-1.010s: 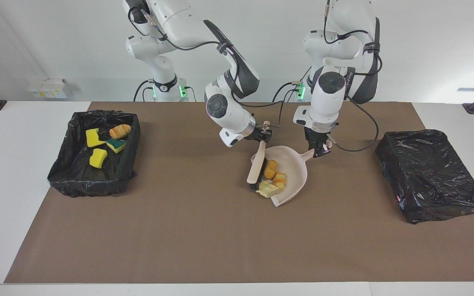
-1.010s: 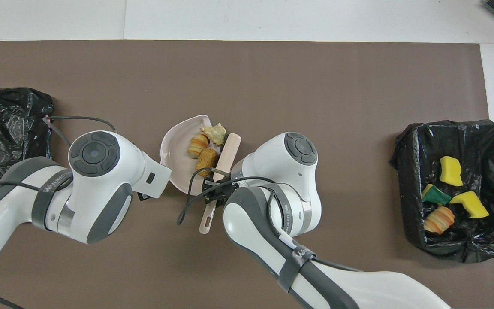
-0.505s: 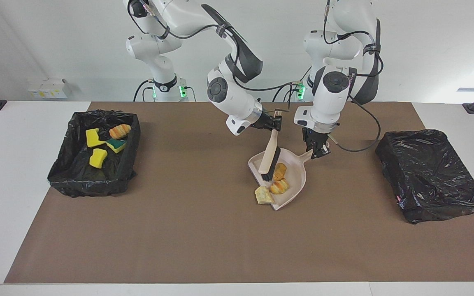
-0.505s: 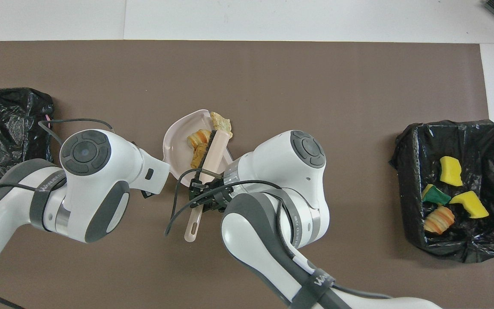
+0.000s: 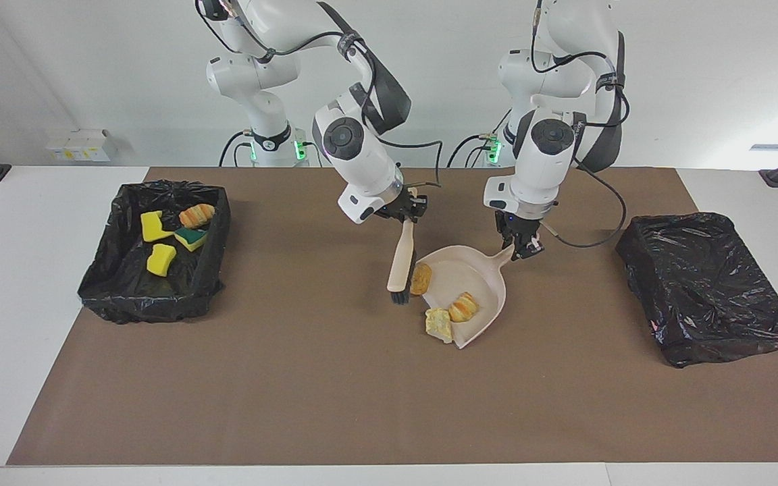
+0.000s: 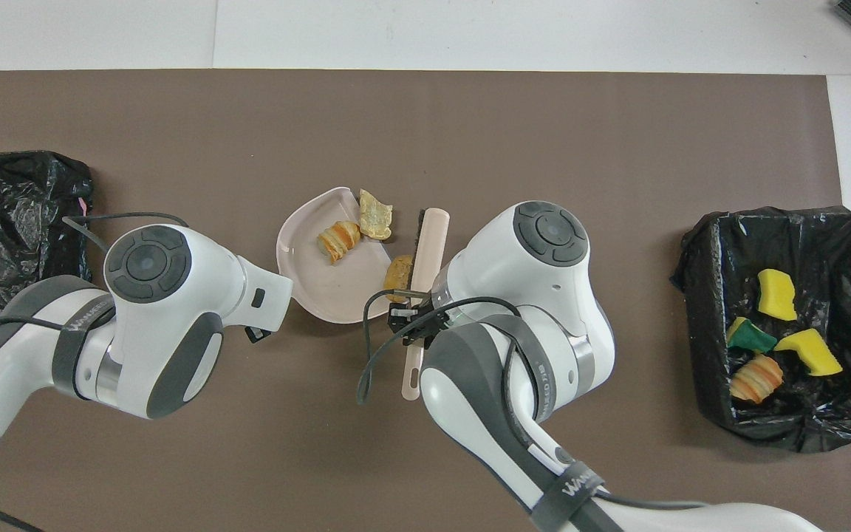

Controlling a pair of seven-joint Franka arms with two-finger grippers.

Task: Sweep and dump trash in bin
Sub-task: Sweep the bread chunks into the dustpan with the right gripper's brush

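Your right claw [image 5: 408, 208] was pinched on the handle of the beige brush [image 5: 401, 260], which was held at a low slant with its black bristles down at the brown mat [image 5: 294, 378], just beside the dustpan's open edge on the side toward the right arm's end of the counter [image 5: 24, 270]. Your left claw [image 5: 526, 248] was clamped on the handle of the beige dustpan [image 5: 480, 277], which lay on the mat at mid-counter.

The trash lay in two groups. At the dustpan:
- an orange-striped chunk [image 5: 462, 307] lay inside the pan;
- a tan-orange chunk [image 5: 421, 278] sat at the pan's open edge, touching the brush bristles;
- a pale yellow chunk [image 5: 437, 322] rested at the pan's lip, partly on the mat.

In the open black-lined bin [image 5: 213, 229] at the right arm's end of the counter:
- two bright yellow chunks [image 5: 152, 226] [image 5: 161, 259];
- a yellow-and-green sponge piece [image 5: 191, 237];
- an orange-striped piece [image 5: 197, 215].

A second black-bagged bin [image 5: 706, 287] stood at the left arm's end of the counter, well apart from the dustpan.
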